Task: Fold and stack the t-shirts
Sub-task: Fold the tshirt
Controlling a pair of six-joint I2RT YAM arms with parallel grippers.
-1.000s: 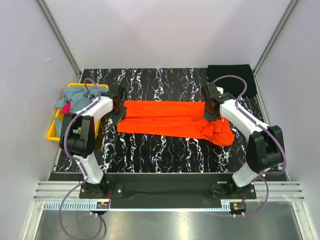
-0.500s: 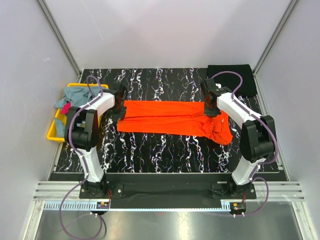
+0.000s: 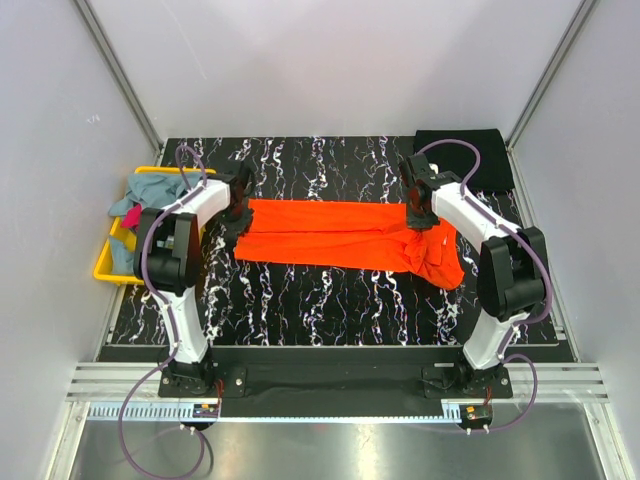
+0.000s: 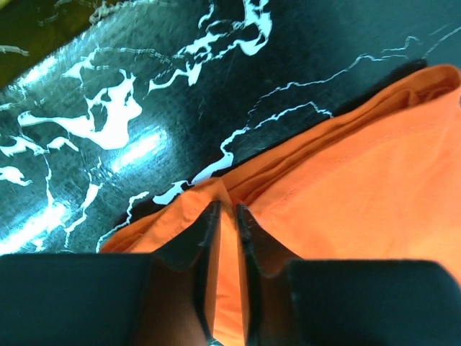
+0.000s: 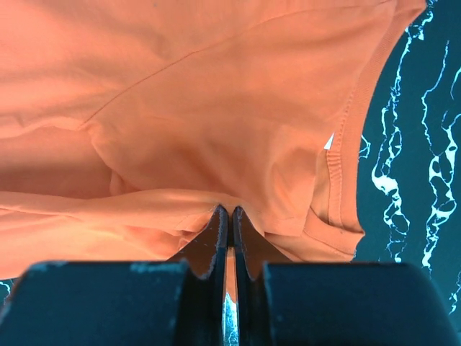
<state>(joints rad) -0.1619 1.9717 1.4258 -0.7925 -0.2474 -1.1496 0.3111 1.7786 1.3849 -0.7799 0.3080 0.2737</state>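
Note:
The orange t-shirt (image 3: 340, 235) lies across the middle of the table as a long folded band, bunched at its right end. My left gripper (image 3: 237, 210) is down at the band's left end. In the left wrist view (image 4: 227, 209) its jaws stand slightly parted, with orange cloth (image 4: 360, 166) showing in the narrow gap. My right gripper (image 3: 418, 212) is at the band's far right edge. Its jaws (image 5: 229, 210) are pressed almost together on a ridge of the orange cloth (image 5: 216, 108). A black t-shirt (image 3: 462, 150) lies folded at the far right corner.
A yellow bin (image 3: 108, 265) stands on the table's left edge, with a grey-blue t-shirt (image 3: 155, 192) and a magenta one (image 3: 131, 216) heaped in it. White walls and metal posts close in the table on three sides.
Both grippers have shifted a little toward the far side with the shirt's edge. The left jaws have parted slightly; the right jaws still pinch the cloth.

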